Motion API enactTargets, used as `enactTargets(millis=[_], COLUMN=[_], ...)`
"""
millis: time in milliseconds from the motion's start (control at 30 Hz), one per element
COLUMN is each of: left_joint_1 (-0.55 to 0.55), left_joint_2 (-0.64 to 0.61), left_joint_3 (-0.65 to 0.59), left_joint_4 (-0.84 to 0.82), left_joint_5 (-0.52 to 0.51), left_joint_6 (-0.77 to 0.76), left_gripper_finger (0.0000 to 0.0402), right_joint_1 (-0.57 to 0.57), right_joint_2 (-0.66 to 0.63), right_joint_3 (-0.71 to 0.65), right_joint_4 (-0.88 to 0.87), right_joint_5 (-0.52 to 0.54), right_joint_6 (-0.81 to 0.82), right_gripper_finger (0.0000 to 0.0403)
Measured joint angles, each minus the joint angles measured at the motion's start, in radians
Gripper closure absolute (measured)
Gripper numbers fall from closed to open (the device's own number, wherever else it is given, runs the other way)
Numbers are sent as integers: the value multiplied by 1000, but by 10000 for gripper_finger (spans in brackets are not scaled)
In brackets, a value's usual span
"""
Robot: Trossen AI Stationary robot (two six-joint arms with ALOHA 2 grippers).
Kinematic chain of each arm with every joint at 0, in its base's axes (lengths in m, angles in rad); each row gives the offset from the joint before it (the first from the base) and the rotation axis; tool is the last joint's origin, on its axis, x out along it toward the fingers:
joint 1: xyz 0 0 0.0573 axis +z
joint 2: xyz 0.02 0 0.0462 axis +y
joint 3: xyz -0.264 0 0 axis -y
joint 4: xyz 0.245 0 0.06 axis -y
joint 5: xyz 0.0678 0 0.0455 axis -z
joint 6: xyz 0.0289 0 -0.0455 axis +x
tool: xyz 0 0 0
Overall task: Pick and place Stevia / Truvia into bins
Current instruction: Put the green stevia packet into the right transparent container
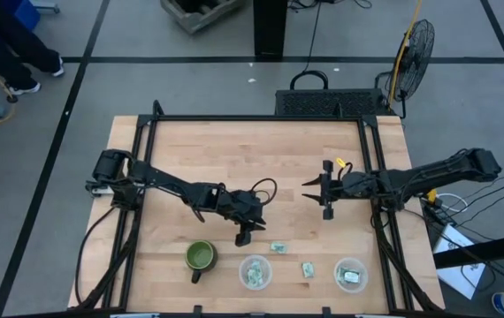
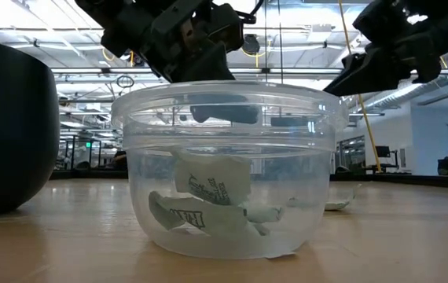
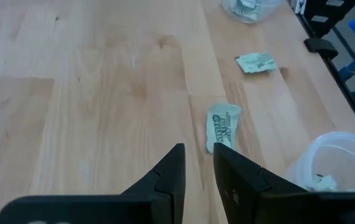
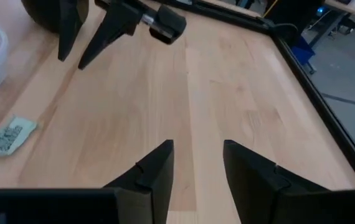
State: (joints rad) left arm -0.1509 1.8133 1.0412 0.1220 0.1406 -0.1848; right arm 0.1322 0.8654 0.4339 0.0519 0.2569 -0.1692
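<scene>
Your bench (image 1: 234, 150), left to right:

- Dark green mug (image 1: 200, 257) stood near the front edge.
- Left gripper (image 1: 245, 231) hovered low just beside a loose packet (image 1: 278, 246), its jaws narrowly parted and holding nothing.
- First bin (image 1: 255, 271) held several packets.
- Second loose packet (image 1: 308, 268) lay between the bins.
- Right gripper (image 1: 324, 192) hung over mid-bench, well apart from the packets, jaws partly open and empty.
- Second bin (image 1: 350, 274) held packets too.

A grey floor (image 1: 128, 35) with dark lines surrounds the wooden surface (image 1: 252, 150); a standing fan (image 1: 416, 49) is nearby.
</scene>
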Motion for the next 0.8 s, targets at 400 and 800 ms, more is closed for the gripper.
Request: enactTargets(millis=[400, 800], left_joint_1=[31, 38], left_joint_2=[0, 0], left_joint_3=[0, 0], left_joint_4=[56, 156], left_joint_5=[-10, -68], left_joint_6=[28, 61], left_gripper_finger=[313, 313], right_joint_1=[0, 0], right_joint_2=[-27, 41], right_joint_3=[0, 0], right_joint_4=[10, 10], right_joint_5=[-198, -543], right_joint_6=[99, 97], right_gripper_finger=[272, 273])
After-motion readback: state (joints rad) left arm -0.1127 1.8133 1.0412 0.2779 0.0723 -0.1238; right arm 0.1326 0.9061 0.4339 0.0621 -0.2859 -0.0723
